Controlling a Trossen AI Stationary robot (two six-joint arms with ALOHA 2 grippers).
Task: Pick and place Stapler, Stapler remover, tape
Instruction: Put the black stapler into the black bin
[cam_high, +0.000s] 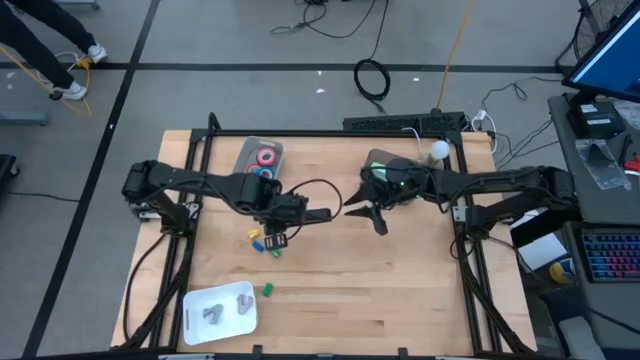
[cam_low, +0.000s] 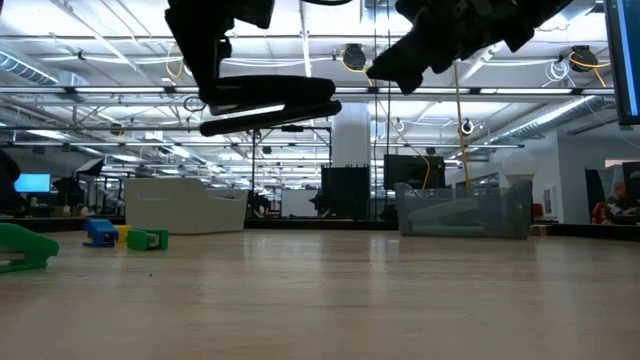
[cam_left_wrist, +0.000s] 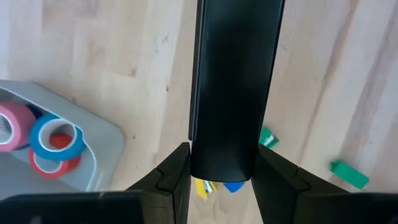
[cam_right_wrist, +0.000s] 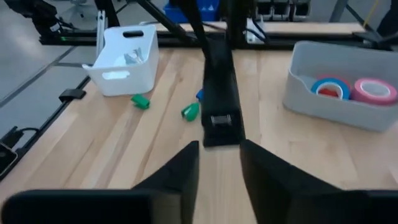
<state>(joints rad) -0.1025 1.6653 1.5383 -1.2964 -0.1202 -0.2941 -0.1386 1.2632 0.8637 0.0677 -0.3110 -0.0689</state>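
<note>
A black stapler (cam_high: 312, 213) hangs level above the middle of the table, with my left gripper (cam_high: 285, 212) shut on it. Its free end (cam_right_wrist: 221, 121) points at my right gripper (cam_right_wrist: 217, 168), which stands open just short of that end and touches nothing. The tape rolls (cam_high: 265, 160), red and blue, lie in a grey tray (cam_high: 248, 150) at the far side. The tape (cam_left_wrist: 56, 137) shows in the left wrist view, and the rolls (cam_right_wrist: 351, 89) in the right wrist view. I cannot make out a stapler remover. My left gripper pinches the stapler near its left end (cam_left_wrist: 221, 163) between its two fingers (cam_left_wrist: 174, 180), one on each long side. The fingers come from above, pointing down, and lie across the stapler. The stapler (cam_low: 270, 105) hangs about level, well clear of the table.
Small green, yellow and blue pieces (cam_high: 265, 242) lie on the wood below my left gripper. A white bin (cam_high: 220, 308) with grey items stands at the near left. A clear container (cam_low: 465, 210) sits at the far right, under my right arm.
</note>
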